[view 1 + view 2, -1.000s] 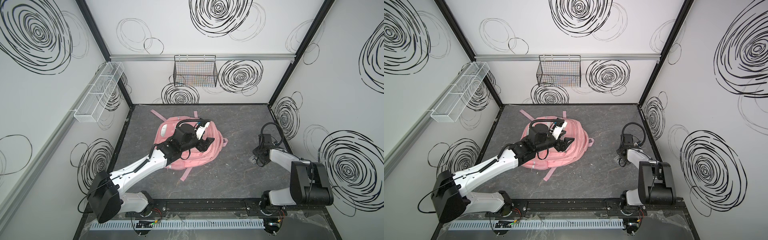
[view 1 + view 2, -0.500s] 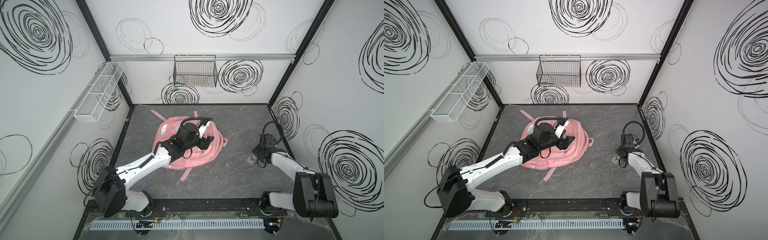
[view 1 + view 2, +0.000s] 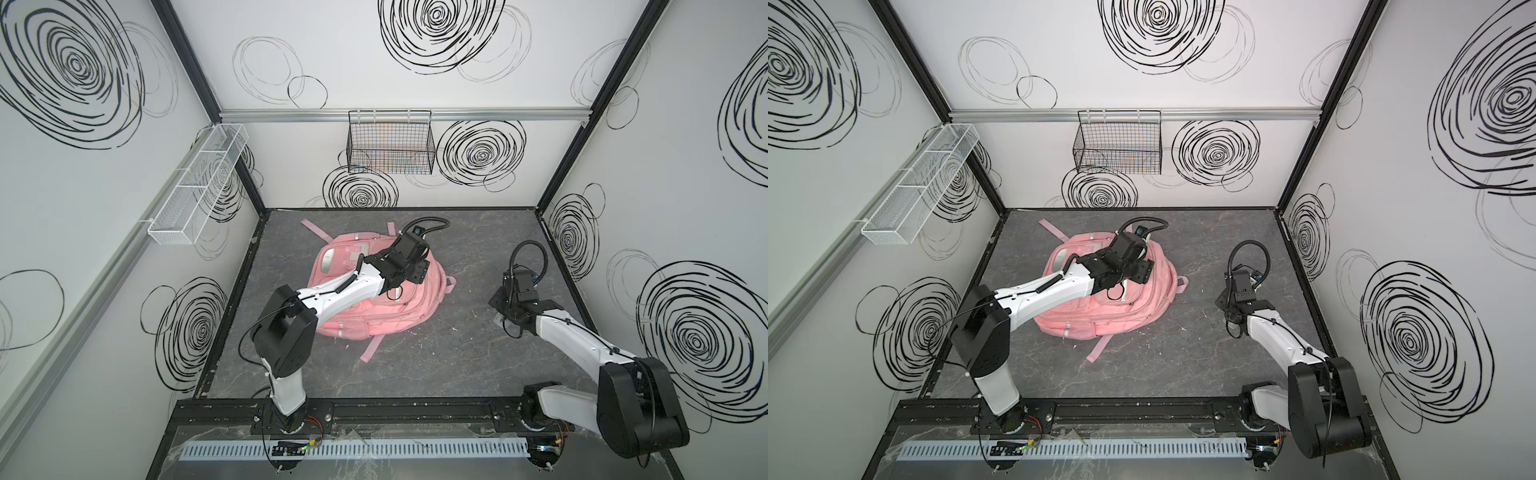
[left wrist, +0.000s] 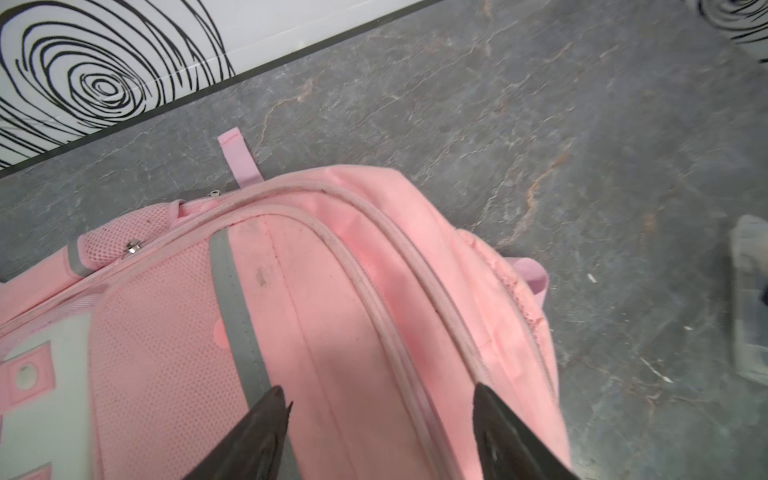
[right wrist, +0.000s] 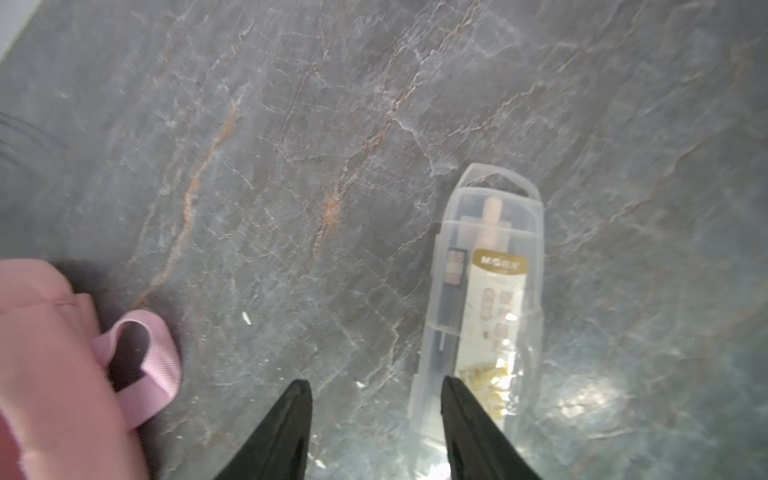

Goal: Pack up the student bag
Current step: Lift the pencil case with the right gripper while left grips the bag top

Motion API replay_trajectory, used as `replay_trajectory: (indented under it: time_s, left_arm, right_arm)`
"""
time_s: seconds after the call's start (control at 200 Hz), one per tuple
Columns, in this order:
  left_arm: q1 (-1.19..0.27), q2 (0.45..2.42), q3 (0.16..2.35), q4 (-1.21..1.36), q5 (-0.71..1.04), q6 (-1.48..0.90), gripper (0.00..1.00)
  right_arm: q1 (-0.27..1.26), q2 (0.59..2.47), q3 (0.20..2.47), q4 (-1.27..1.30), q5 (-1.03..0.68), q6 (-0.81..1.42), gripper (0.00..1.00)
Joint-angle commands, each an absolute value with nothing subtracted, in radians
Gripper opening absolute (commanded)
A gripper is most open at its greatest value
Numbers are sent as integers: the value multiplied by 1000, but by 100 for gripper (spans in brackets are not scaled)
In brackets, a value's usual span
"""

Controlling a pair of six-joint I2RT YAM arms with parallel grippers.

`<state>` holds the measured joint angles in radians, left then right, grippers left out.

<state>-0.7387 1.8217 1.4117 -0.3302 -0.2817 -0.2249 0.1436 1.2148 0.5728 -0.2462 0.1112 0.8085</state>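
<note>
Grey tabletop, student bag; clear case distinct only from right wrist.

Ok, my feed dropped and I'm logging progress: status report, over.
Left gripper open, over the student bag. Right gripper open, above the table beside a clear plastic case. Bag lies flat, case not yet in it.

Clear plastic case lies on grey tabletop; black wire basket hangs behind.
</note>
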Motion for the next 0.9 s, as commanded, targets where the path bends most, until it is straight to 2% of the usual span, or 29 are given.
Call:
replay_trajectory:
  time_s: [0.0, 0.19, 0.425, 0.56, 0.79, 0.895]
  left_arm:
    - [-739, 1833, 1447, -402, -383, -214, 74]
    - [-725, 1842, 1415, -405, -425, -179, 74]
    - [-706, 1851, 1406, -414, -392, -169, 72]
    - [-708, 1844, 1448, -449, -311, -197, 76]
    - [-726, 1871, 1483, -476, -335, -181, 73]
    - [-723, 1880, 1478, -501, -343, -165, 66]
  right_arm:
    - [118, 1220, 554, -280, 221, 805, 74]
    - [55, 1289, 550, -240, 151, 775, 76]
    - [61, 1423, 602, -249, 173, 764, 76]
    - [62, 1454, 610, -250, 171, 768, 76]
    - [60, 1453, 591, -226, 181, 765, 63]
    - [59, 1463, 582, -216, 168, 758, 55]
